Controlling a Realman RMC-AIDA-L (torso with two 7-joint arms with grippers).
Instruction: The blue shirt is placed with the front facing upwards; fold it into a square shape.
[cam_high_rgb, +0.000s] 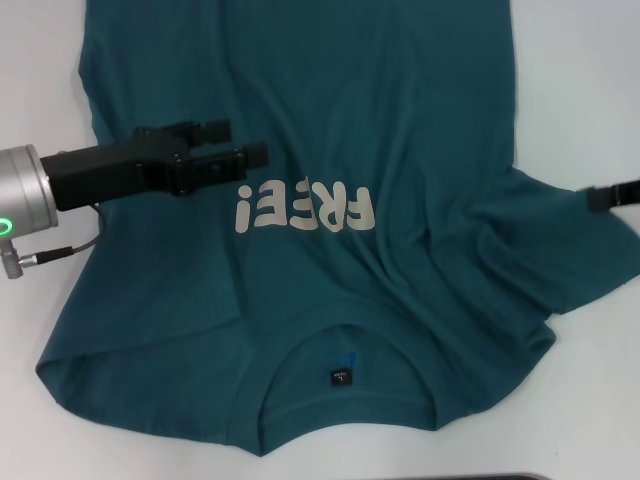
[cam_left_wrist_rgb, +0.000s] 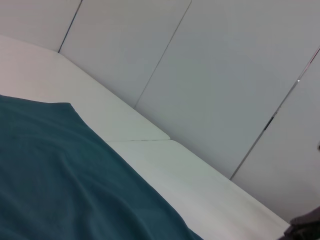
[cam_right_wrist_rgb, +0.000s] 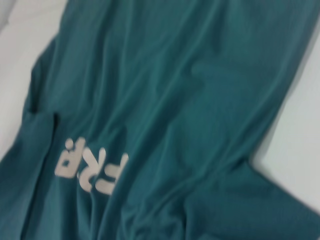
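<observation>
The blue shirt (cam_high_rgb: 400, 130) lies face up on the white worktop (cam_high_rgb: 570, 60), collar nearest the robot, its cream lettering (cam_high_rgb: 303, 208) (upside down in the head view) at mid-chest. The left pincer (cam_high_rgb: 240, 142) hovers over the shirt beside the lettering, fingers parted and holding nothing. The right pincer (cam_high_rgb: 612, 195) reaches the shirt's rumpled right sleeve (cam_high_rgb: 560, 250); I cannot tell its state.

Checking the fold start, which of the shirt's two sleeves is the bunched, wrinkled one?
The sleeve on the robot's right, beside the right gripper, is bunched into folds. The blue shirt's other sleeve, near the left gripper, lies fairly flat.
</observation>
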